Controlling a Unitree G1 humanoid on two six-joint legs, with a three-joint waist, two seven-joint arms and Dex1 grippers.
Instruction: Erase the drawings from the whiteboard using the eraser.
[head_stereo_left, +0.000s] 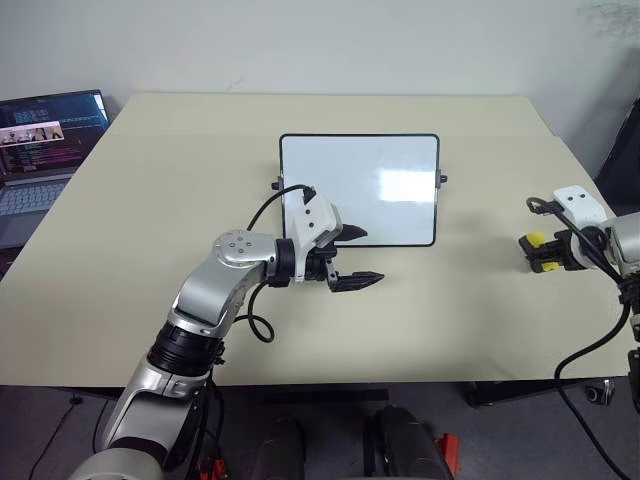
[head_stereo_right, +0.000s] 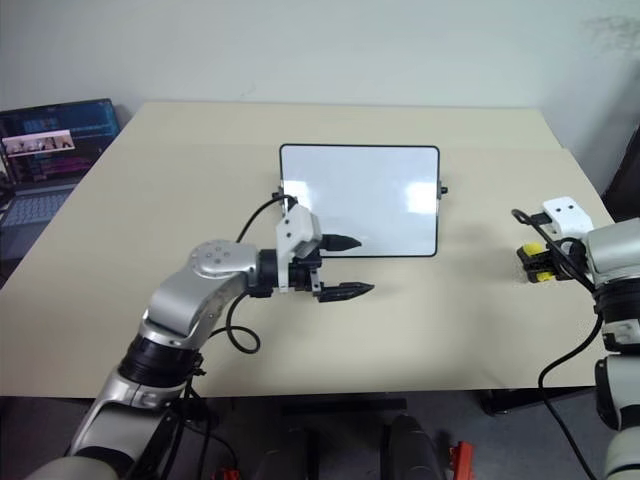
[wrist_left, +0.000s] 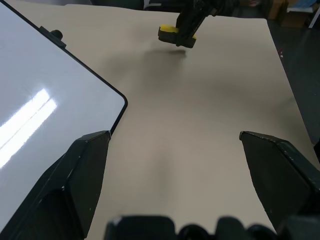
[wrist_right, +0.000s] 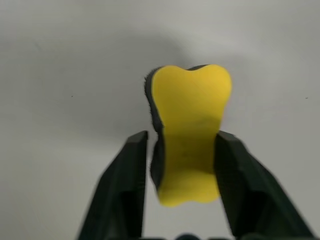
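Two fingers of the right gripper (wrist_right: 182, 165) pinch the eraser (wrist_right: 190, 125), hiding its sides; left gripper (head_stereo_left: 352, 257) gapes.

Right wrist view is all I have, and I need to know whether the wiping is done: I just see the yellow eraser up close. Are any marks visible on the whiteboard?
Observer: From the head view the whiteboard looks blank. I spot no marks, though the left hand hides a bit of its lower left part.
Operator: Where is the eraser relative to the board?
Observer: The eraser is at the right hand, well off to the board's right, near the table's right edge.
Operator: And the left hand?
Observer: Open, holding nothing, pointing along the board's lower edge.
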